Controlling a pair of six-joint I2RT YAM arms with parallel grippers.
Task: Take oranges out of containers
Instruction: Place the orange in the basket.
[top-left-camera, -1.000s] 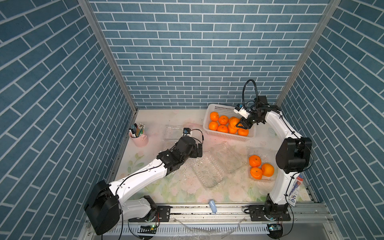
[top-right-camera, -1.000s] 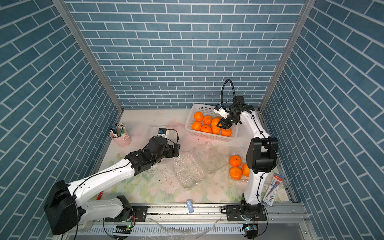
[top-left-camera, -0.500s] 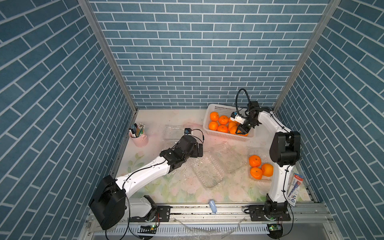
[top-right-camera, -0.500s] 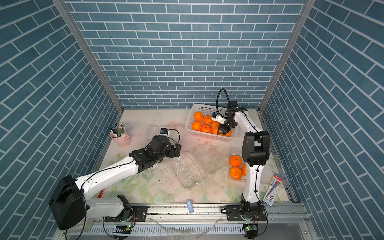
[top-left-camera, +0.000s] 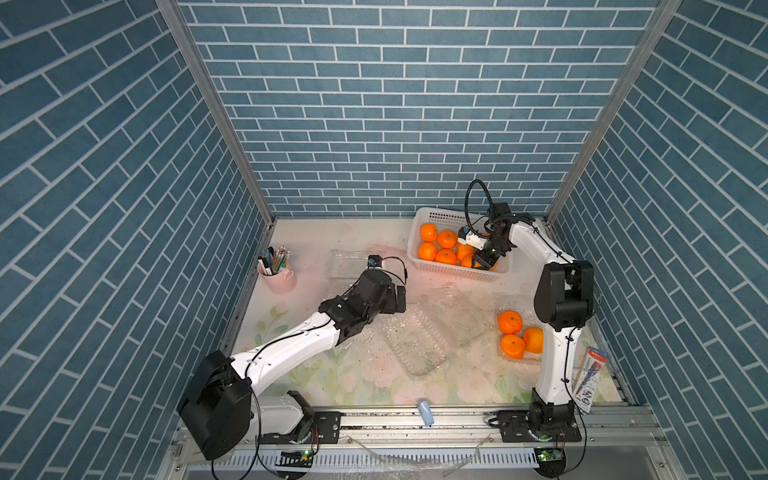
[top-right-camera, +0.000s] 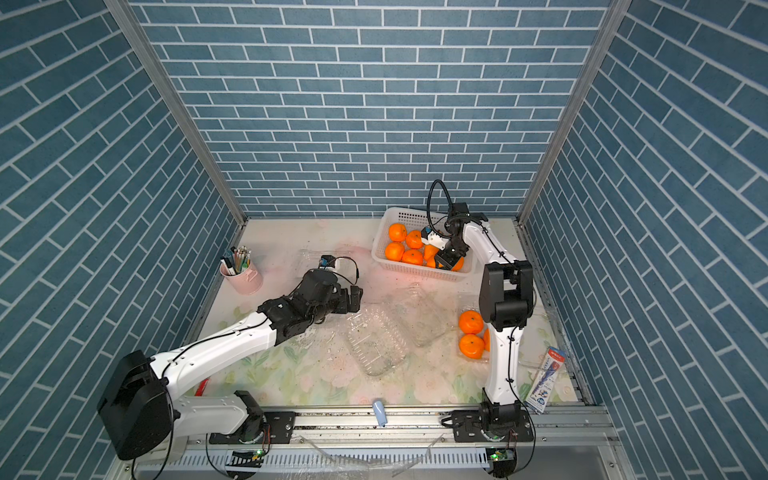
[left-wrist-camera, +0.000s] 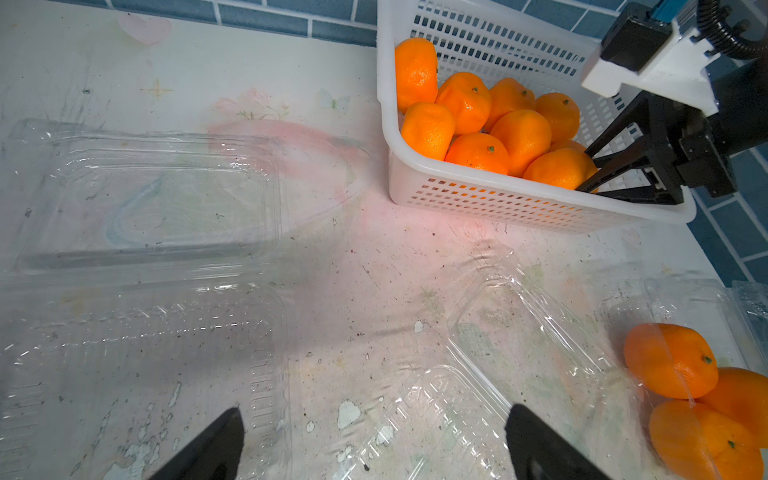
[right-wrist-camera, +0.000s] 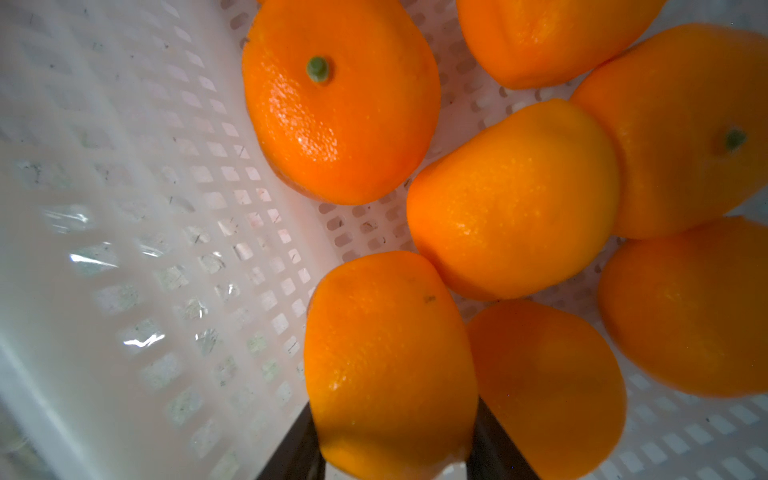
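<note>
— While the basket (top-left-camera: 440, 216) right of centre holds most fruit, what remains boxed?
— Three oranges (top-left-camera: 510, 322), in the lower-right container (top-left-camera: 519, 360); the rest look empty. Right gripper (right-wrist-camera: 395, 436) pinches one orange (right-wrist-camera: 390, 353) inside the basket; left gripper (left-wrist-camera: 374, 415) spread, holding nothing. Judged light, firm, slick-skinned: take across the middle, gently.

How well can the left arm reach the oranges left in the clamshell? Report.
Probably yes: the left tool is open, empty; only empty clamshells lie before those oranges, though the right arm's elbow crowds them.
</note>
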